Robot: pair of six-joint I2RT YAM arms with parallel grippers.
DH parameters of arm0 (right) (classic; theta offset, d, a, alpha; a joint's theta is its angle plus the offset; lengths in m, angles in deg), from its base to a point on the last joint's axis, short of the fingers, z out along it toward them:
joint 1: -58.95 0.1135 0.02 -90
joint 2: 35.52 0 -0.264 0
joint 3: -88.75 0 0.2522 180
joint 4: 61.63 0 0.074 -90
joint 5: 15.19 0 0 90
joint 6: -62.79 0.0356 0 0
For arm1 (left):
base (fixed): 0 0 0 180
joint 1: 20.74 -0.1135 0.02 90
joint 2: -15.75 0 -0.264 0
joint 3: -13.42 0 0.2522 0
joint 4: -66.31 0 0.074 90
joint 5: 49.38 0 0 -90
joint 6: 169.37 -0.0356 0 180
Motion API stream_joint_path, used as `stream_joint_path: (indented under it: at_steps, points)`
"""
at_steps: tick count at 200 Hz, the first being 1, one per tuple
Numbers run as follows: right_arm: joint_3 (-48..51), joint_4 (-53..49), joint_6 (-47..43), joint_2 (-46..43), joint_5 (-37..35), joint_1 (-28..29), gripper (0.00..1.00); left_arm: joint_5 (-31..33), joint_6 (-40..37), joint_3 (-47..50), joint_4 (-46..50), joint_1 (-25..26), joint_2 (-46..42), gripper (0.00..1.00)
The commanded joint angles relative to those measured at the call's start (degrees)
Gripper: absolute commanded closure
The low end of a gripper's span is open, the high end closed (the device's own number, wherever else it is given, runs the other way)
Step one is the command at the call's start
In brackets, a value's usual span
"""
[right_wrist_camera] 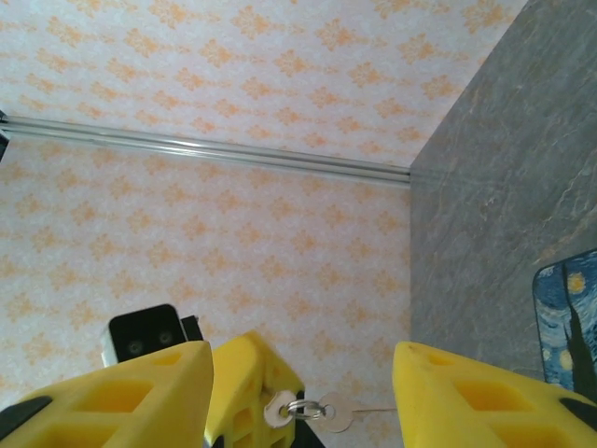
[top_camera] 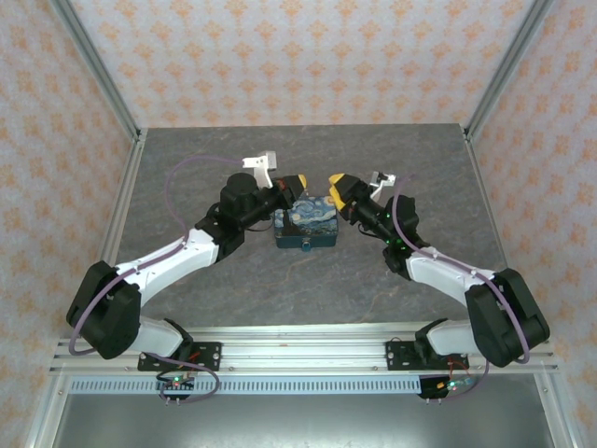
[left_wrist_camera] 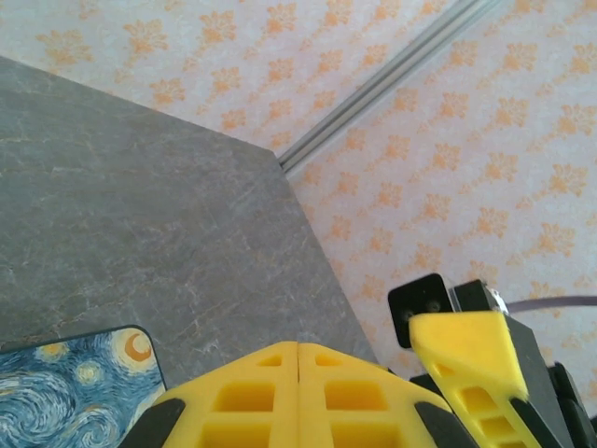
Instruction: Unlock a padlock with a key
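The left fingers [top_camera: 297, 184] are clenching the key [right_wrist_camera: 303, 411], which is pointing toward 3 o'clock, into the gap between the released right fingers [top_camera: 338, 184].

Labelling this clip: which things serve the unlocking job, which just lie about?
Job: small pale metal key on a ring; left gripper, jaws shut on it; right gripper, jaws open.
Lying about: blue-and-yellow Starry Night print box; grey table.

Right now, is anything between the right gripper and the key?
Nothing visible is. The key hangs on its ring at the tip of the shut left gripper. It sits in the gap between the open fingers of the right gripper, with only air around it.
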Motion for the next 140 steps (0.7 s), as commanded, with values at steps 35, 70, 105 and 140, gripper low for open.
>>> stream_joint_path:
  at_steps: [35, 70, 105, 140]
  points:
    - [-4.49, -21.23, -20.15, -7.35, -0.69, 2.81, 0.51, -2.99, 6.33, -8.91, 13.09, -0.01, 5.99, 1.00]
    - [-5.35, -34.77, -36.48, -14.49, -2.58, 3.06, 0.54, -10.56, 9.97, -13.68, 19.76, 0.03, 9.63, 1.00]
    - [-6.00, -41.93, -45.64, -15.59, -2.70, 3.06, 0.52, -16.29, 13.82, -15.56, 20.28, -0.10, 12.11, 1.00]
    - [-3.87, -37.39, -43.15, -15.13, -0.96, 1.92, 0.47, -19.00, 12.99, -14.65, 15.59, 0.01, 12.17, 1.00]
